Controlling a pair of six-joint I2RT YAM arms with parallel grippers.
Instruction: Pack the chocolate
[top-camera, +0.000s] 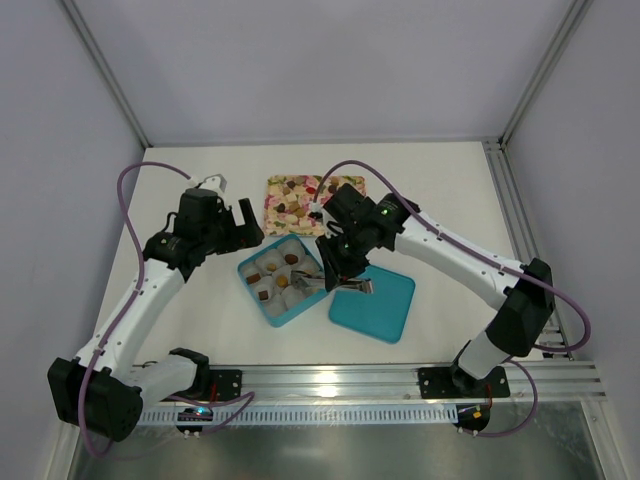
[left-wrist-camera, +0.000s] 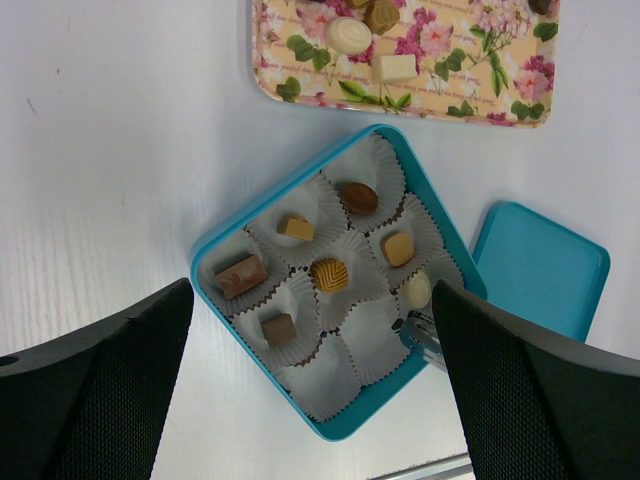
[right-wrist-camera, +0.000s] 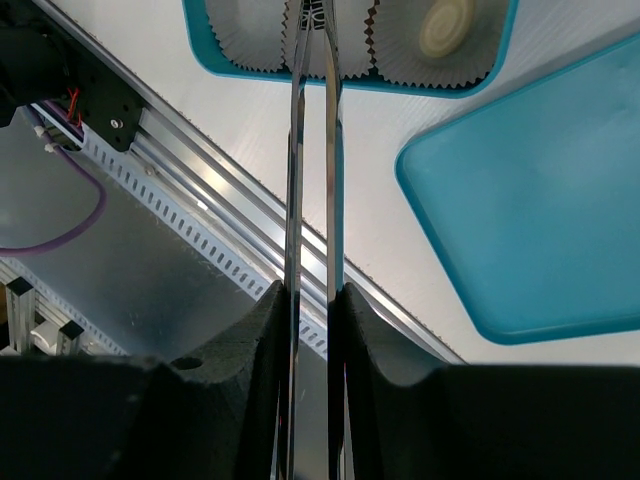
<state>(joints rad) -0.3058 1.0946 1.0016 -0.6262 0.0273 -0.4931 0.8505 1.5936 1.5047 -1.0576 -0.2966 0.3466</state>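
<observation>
Several small chocolates (left-wrist-camera: 330, 275) in brown, tan and cream sit in white paper cups inside the open teal box (left-wrist-camera: 369, 406); some cups are empty. More chocolates (left-wrist-camera: 349, 35) lie on the floral tray (left-wrist-camera: 455, 95) beyond it. My right gripper (right-wrist-camera: 312, 295) is shut on metal tongs (right-wrist-camera: 312, 150), whose tips reach over the box's near-right cups beside a cream chocolate (right-wrist-camera: 447, 27). The tong tips (left-wrist-camera: 420, 335) hold nothing that I can see. My left gripper (left-wrist-camera: 315, 400) is open and empty, hovering above the box. In the top view the box (top-camera: 247, 270) lies between both grippers.
The teal lid (top-camera: 373, 303) lies flat to the right of the box, just short of its corner. The floral tray (top-camera: 300, 205) is behind the box. A metal rail (top-camera: 330, 380) runs along the table's near edge. White walls close in the back and sides.
</observation>
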